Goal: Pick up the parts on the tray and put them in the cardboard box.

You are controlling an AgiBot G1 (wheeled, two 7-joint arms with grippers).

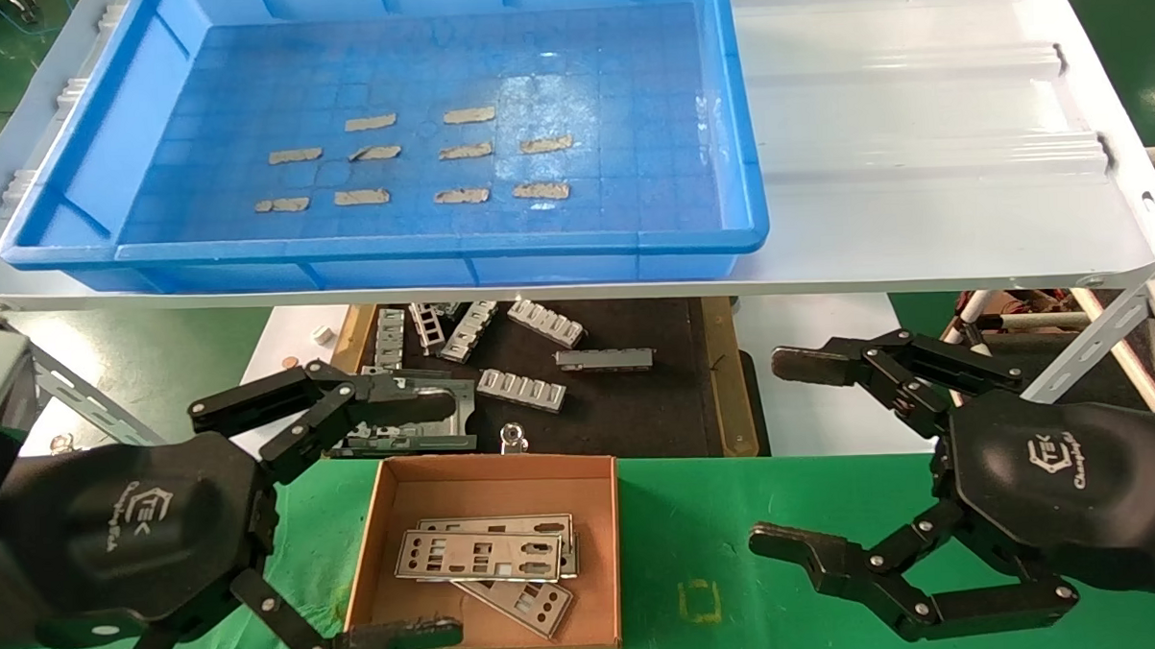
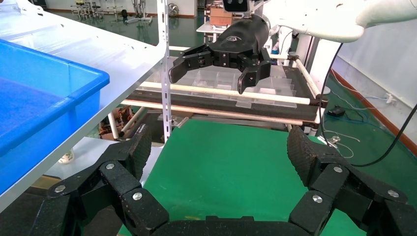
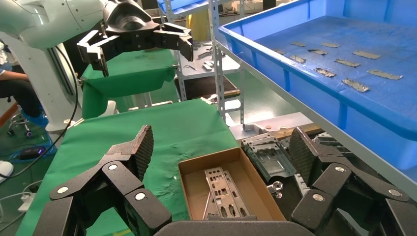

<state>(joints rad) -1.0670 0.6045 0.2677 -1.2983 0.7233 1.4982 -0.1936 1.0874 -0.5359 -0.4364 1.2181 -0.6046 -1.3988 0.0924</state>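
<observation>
Holding both arms low over the green cloth, w/ nothing in either grip. My left gripper (image 1: 378, 524) is spread wide and empty, hovering at the near-left corner of the cardboard box (image 1: 605, 554); my right gripper (image 1: 784, 452) is also spread and empty, well off to the box's right side.

The parts (image 1: 480, 556) lie inside the box, just right of my left fingertips: a few punched metal plates stacked flat and slightly fanned, top one roughly square to the box walls. The blue tray (image 1: 744, 146) sits up on the shelf, ahead of and above both grippers. Its floor shows only tan tape strips (image 1: 465, 151); I see no plates left in it, so I judge the job as done or nearly so.

If another plate does turn up in the tray, doing it well means: approach from above w/ jaws spread, catch the plate across its short width, since thin flat metal gives little edge to bite. Lift clear of the tray's thick rim before pulling back. Lower close to the stack before letting go, so it lands flat and doesn't hang over the low wall.

Beyond the box, below the shelf, a black mat (image 1: 638, 399) carries ribbed grey bars (image 1: 522, 389) and other brackets; not mine to take.
</observation>
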